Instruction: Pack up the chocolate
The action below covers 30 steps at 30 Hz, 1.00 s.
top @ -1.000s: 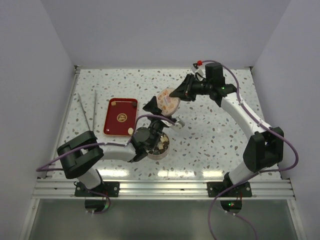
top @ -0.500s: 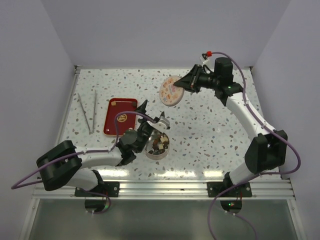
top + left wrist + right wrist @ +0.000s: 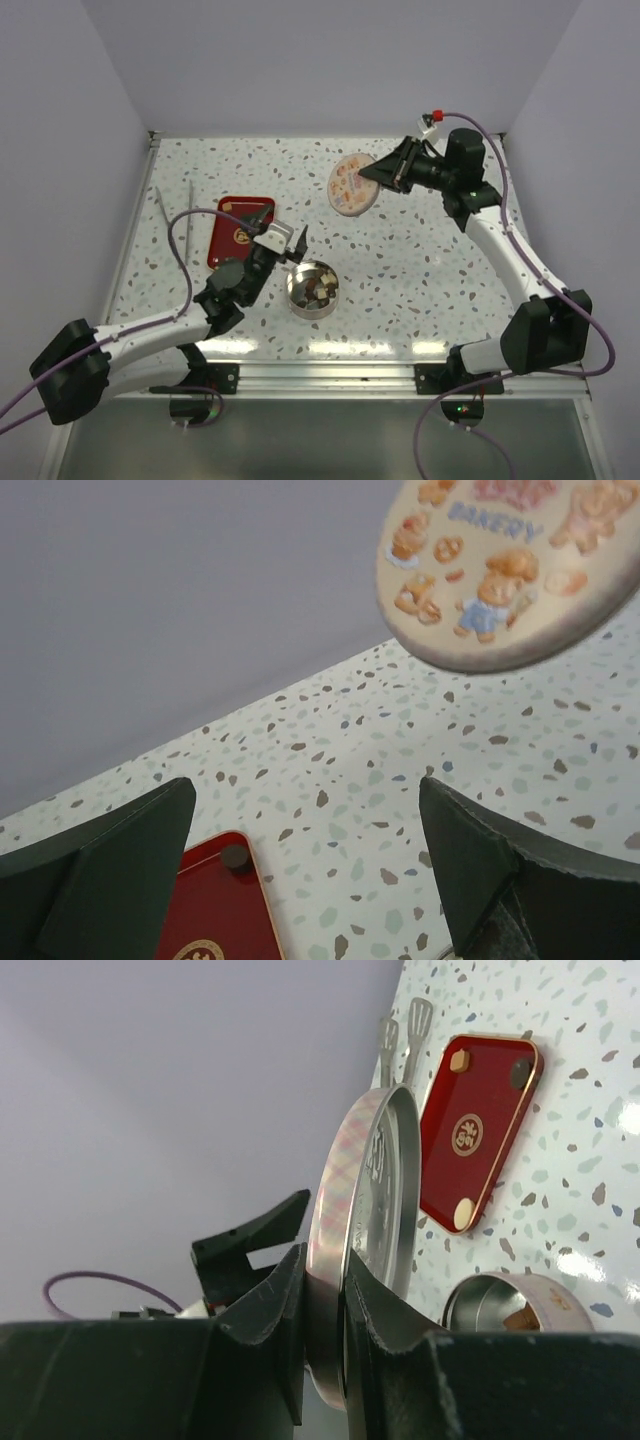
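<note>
**Worktop** (image 3: 420, 250): pale speckled surface, enclosed by plain grey walls on three sides.

**Tin** (image 3: 292, 297): round, metal, uncovered. It stands upright near the middle of the worktop, just right of the red tray and apart from it.

**Chocolate, in the tin** (image 3: 315, 289): a small heap of dark and pale chunks lies on the tin's floor. The exact count cannot be told. The right wrist view shows one tan chunk (image 3: 515, 1318) inside the rim.

**Chocolate, on the tray**: three pieces show in the right wrist view. A tan one (image 3: 460, 1060) and a dark one (image 3: 520, 1073) sit at the two far corners, and a cream one (image 3: 461, 1216) sits at a near corner. The dark piece (image 3: 235, 856) also shows in the left wrist view.

**Tray** (image 3: 232, 245): red, rectangular, with a gold rim and a round gold emblem at its centre. It lies flat on the left half of the worktop.

**Lid** (image 3: 355, 183): round, printed with bakery cartoons and the word "BAKERY". It is held on edge in the air, beyond the tin and to its right, clear of the worktop.

**Right gripper** (image 3: 380, 174): clamped on the lid's rim, one finger on each face, as the right wrist view (image 3: 322, 1290) shows.

**Left gripper** (image 3: 282, 233): jaws spread wide with nothing between them. It is raised over the near right corner of the tray, just left of the tin.

**Tongs** (image 3: 189, 220): metal, lying flat left of the tray, near the left wall.
</note>
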### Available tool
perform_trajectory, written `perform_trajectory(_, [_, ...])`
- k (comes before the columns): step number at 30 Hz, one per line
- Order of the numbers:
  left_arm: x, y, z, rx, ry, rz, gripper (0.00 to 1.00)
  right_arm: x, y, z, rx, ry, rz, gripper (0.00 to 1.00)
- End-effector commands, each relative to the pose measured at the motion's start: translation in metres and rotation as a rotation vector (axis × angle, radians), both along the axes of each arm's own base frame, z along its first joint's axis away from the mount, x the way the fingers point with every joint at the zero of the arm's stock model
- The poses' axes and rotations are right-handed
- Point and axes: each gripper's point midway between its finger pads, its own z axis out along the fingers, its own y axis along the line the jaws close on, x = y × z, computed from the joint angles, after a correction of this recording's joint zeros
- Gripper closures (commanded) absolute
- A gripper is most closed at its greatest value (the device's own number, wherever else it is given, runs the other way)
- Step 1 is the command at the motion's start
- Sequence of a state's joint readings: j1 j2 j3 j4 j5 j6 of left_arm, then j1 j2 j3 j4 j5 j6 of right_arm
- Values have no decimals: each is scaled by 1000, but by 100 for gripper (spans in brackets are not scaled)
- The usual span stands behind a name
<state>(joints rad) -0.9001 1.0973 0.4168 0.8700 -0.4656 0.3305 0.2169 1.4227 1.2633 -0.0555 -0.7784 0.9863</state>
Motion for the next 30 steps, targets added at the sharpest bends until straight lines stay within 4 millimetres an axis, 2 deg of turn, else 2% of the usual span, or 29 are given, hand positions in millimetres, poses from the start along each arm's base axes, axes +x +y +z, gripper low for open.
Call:
perform_trajectory(1, [-6,4,2,-202,145,-68,0,-18,-3,1,9,-46,23,100])
perform_trajectory(2, [-9,2,12,-236,156,-107,0,-20,-3,-11,12,-30,26,100])
perform_trajectory(3, [-11,-2,11,-297,213,-129,0,-23,-3,-16,15,-20,29,100])
perform_trajectory(4, [-13,-3,-4,-270,286,-131,0,-25,-3,-17,26,-32,34,100])
perform_trajectory(6, [-18,-12,-4,-317,368,-168,0,-33,-3,-31,40,4,35,100])
perform_trajectory(7, [-20,-11,-18,-299,433,-156,0,-36,-2,-33,47,-2,45,100])
perform_trajectory(9, [-25,-17,-19,-340,508,-188,0,-44,-2,-47,50,23,51,100])
perform_trajectory(10, [-28,-15,-32,-327,570,-172,0,-46,-2,-48,56,14,52,100])
perform_trajectory(11, [-30,-16,-38,-332,610,-171,0,-51,-1,-61,64,51,50,100])
perform_trajectory(12, [-31,-17,-41,-372,656,-161,0,-56,2,-64,72,56,60,100])
perform_trajectory(13, [-33,-12,-52,-374,709,-127,0,-58,3,-65,84,44,62,100])
perform_trajectory(14, [-34,-9,-58,-392,740,-104,0,-63,3,-79,87,75,62,100])
perform_trajectory(15, [-36,-7,-62,-431,778,-88,0,-67,5,-81,106,92,64,100])
perform_trajectory(16, [-38,-2,-69,-447,805,-69,0,-70,5,-87,119,97,60,100])
perform_trajectory(19, [-39,4,-71,-545,852,-67,0,-74,3,-93,123,88,48,100])
perform_trajectory(20, [-45,0,-77,-556,892,-106,0,-76,2,-102,120,108,45,100])
perform_trajectory(22, [-46,-6,-70,-629,901,-168,0,-79,2,-107,125,112,46,100])
perform_trajectory(23, [-55,-11,-75,-655,946,-214,0,-83,1,-117,128,142,41,100])
perform_trajectory(25, [-56,-16,-71,-693,945,-272,0,-86,2,-121,140,137,43,100])
perform_trajectory(26, [-63,-20,-79,-687,984,-301,0,-89,2,-131,143,168,36,100])
perform_trajectory(28, [-65,-23,-82,-698,1003,-321,0,-93,5,-134,153,161,42,100])
perform_trajectory(30, [-71,-24,-90,-700,1032,-329,0,-97,8,-146,153,193,42,100])
